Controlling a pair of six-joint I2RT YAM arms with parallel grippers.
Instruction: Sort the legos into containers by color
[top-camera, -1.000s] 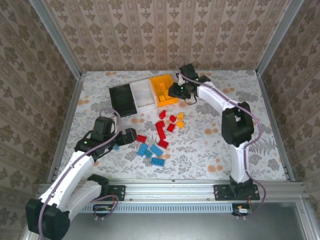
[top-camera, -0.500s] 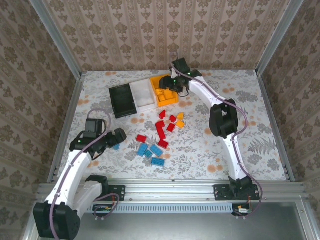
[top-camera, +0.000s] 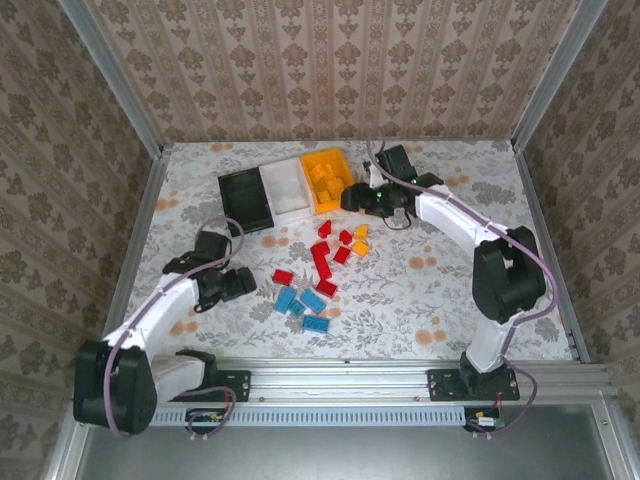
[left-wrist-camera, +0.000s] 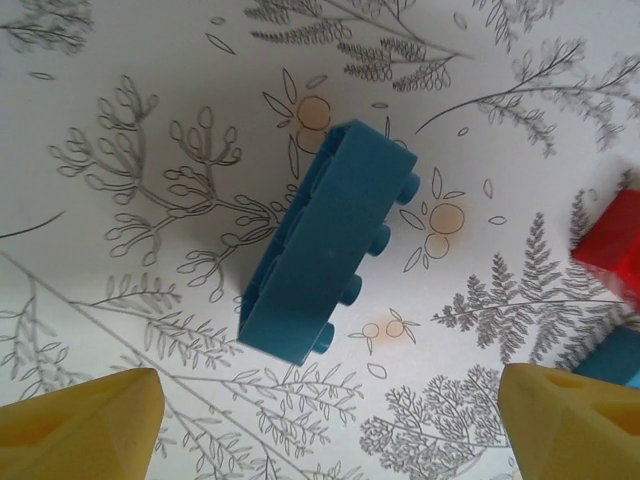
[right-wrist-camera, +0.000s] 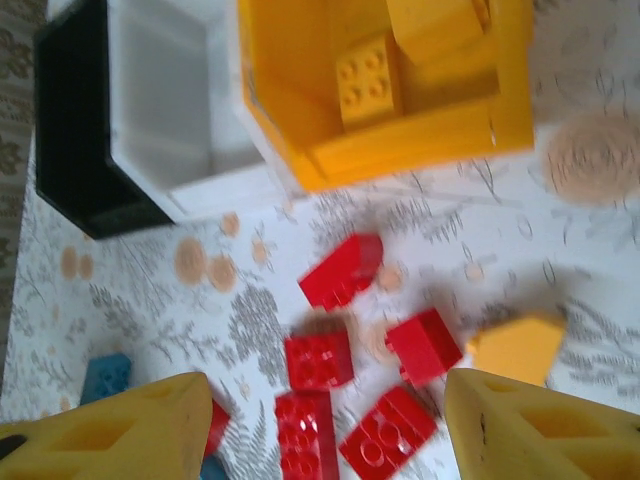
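Note:
The black bin (top-camera: 247, 198), white bin (top-camera: 285, 186) and orange-yellow bin (top-camera: 311, 186) stand in a row at the back. Orange-yellow bricks (right-wrist-camera: 365, 80) lie in the orange-yellow bin (right-wrist-camera: 420, 140). Red bricks (top-camera: 322, 258), blue bricks (top-camera: 302, 302) and two orange-yellow bricks (top-camera: 360, 240) lie loose mid-table. My left gripper (top-camera: 240, 284) hangs open over a lone blue brick (left-wrist-camera: 325, 240) lying on its side, fingers (left-wrist-camera: 80, 430) wide apart. My right gripper (top-camera: 352, 200) is open above the red bricks (right-wrist-camera: 318, 358), just in front of the orange-yellow bin.
In the right wrist view the white bin (right-wrist-camera: 165, 90) and black bin (right-wrist-camera: 70, 120) look bare inside. An orange-yellow brick (right-wrist-camera: 518, 345) lies beside the red ones. Metal rails edge the table on both sides and the front.
My right gripper has drawn back from over the orange-yellow bin toward the red bricks. My left arm has shifted its pose and its gripper sits a little lower near the lone blue brick.

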